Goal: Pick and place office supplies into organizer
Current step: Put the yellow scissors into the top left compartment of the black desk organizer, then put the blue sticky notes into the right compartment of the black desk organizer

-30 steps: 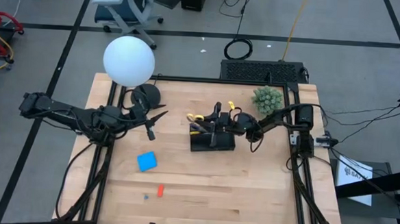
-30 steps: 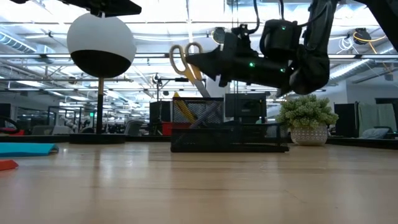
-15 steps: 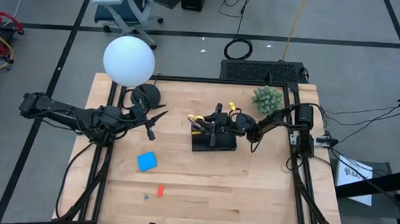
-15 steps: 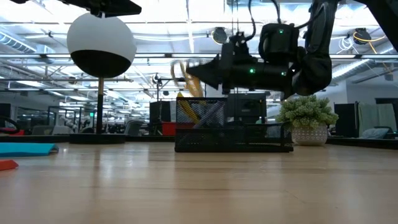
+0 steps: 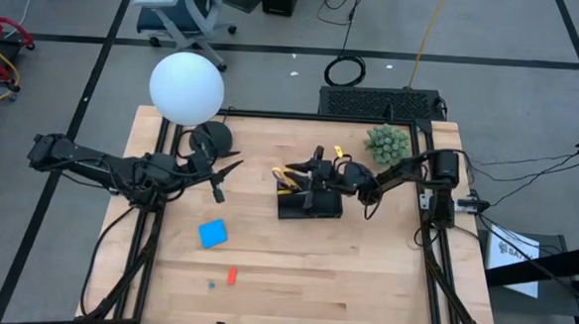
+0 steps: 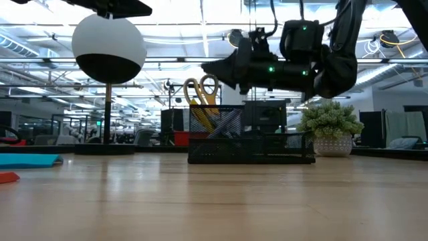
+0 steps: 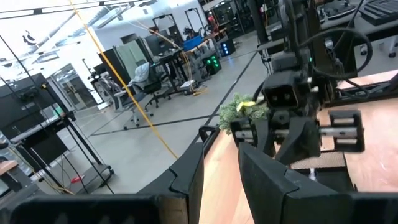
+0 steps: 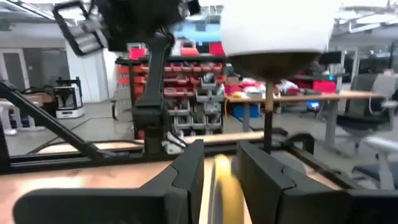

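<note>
The black mesh organizer (image 5: 309, 203) stands mid-table; it also shows in the low view (image 6: 251, 144). The yellow-handled scissors (image 6: 200, 94) stand in its taller compartment, blades down, handles sticking out above the rim (image 5: 287, 173). My right gripper (image 6: 212, 68) hovers just above the handles, open, touching nothing that I can see. My left gripper (image 5: 225, 175) is open and empty near the lamp base. A blue square pad (image 5: 212, 233) and a small red piece (image 5: 232, 275) lie on the table toward the near left.
A white globe lamp (image 5: 186, 87) stands on a black round base (image 5: 211, 136) at the far left. A green spiky plant (image 5: 387, 142) stands behind the organizer to the right. A tiny blue bit (image 5: 210, 284) lies beside the red piece.
My right gripper has let go of the scissors. They have dropped from its fingers into the organizer's taller compartment and now stand there with the handles up. The gripper stays just above them.
</note>
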You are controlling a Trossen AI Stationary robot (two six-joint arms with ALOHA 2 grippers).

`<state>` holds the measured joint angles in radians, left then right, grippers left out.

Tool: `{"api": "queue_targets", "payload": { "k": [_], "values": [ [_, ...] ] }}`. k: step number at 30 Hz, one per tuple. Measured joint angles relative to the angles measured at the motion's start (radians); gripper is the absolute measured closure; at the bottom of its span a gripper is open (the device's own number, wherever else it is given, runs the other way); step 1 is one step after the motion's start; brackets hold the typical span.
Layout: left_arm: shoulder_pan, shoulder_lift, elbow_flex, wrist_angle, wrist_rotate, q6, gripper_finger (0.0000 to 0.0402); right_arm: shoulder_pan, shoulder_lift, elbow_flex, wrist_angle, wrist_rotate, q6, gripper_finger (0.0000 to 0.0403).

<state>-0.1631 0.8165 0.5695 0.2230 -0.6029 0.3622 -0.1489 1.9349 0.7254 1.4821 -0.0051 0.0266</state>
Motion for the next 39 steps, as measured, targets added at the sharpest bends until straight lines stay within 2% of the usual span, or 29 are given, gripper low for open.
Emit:
{"api": "queue_targets", "payload": {
  "k": [12, 23, 31, 34, 39],
  "values": [
    [0.000, 0.000, 0.001, -0.072, -0.001, 0.023, 0.0293, 0.001, -0.144, 0.000, -0.168, 0.001, -0.114, 0.0312],
    [-0.027, 0.000, 0.001, -0.245, -0.132, 0.044, 0.0293, 0.012, -0.243, 0.001, -0.326, 0.001, -0.137, 0.0312],
    [-0.133, 0.000, 0.001, -0.279, -0.141, 0.037, 0.0293, 0.038, -0.247, 0.001, -0.296, 0.001, -0.163, 0.0312],
    [-0.188, 0.000, 0.001, -0.336, -0.169, 0.024, 0.0293, 0.048, -0.258, 0.001, -0.288, 0.001, -0.163, 0.0312],
    [-0.279, 0.001, 0.001, -0.469, -0.185, -0.086, 0.0293, 0.064, -0.276, 0.001, -0.303, 0.001, -0.166, 0.0312]
  ]
}}
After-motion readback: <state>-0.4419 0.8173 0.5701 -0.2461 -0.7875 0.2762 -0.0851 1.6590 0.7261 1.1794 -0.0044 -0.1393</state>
